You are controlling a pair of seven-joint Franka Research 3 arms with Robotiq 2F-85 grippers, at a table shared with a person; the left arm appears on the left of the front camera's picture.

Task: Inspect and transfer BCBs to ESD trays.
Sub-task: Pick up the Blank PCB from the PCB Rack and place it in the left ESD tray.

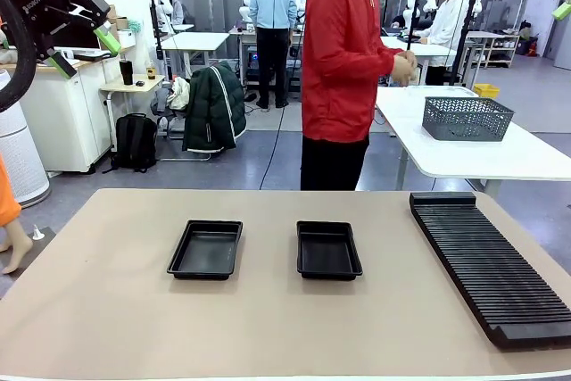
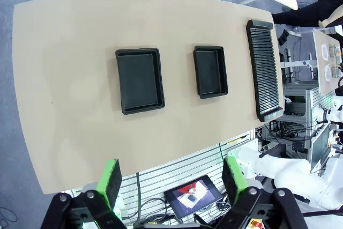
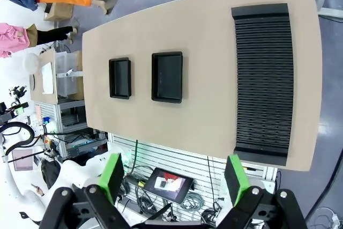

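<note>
**A:** What lay on the flat beige worktop (image 1: 107, 310)?

**B:** A long black ribbed plastic rack (image 1: 486, 265) ran along one end. The near tray (image 1: 328, 252), a shallow rectangular black plastic ESD tray with a flared rim, lay flat beside the rack with a strip of bare worktop between them. The far tray (image 1: 205, 250), just like it, lay beyond the near tray on the side away from the rack, and the two did not touch. Each showed a plain black floor.

**A:** And the arms?

**B:** The left gripper (image 1: 85, 53), black with green pads, hung high up, well apart from the rack and out past the far tray's side. Its jaws were released, pads spread, with nothing between them. Its own wrist camera looked down between those pads at both trays and the rack. The right gripper (image 3: 173, 178) was also raised well above the worktop. Its jaws stood wide apart and held nothing. From its wrist camera the rack lay closer than either tray.

**A:** Was anyone at the worktop?

**B:** A person in a red jacket (image 1: 343, 69) stood past the far edge, roughly behind the near tray, with both hands (image 1: 404, 67) held together at chest height on the rack's side. Behind the rack, a grey mesh basket (image 1: 466, 118) sat on a separate white table (image 1: 500, 156).
</note>
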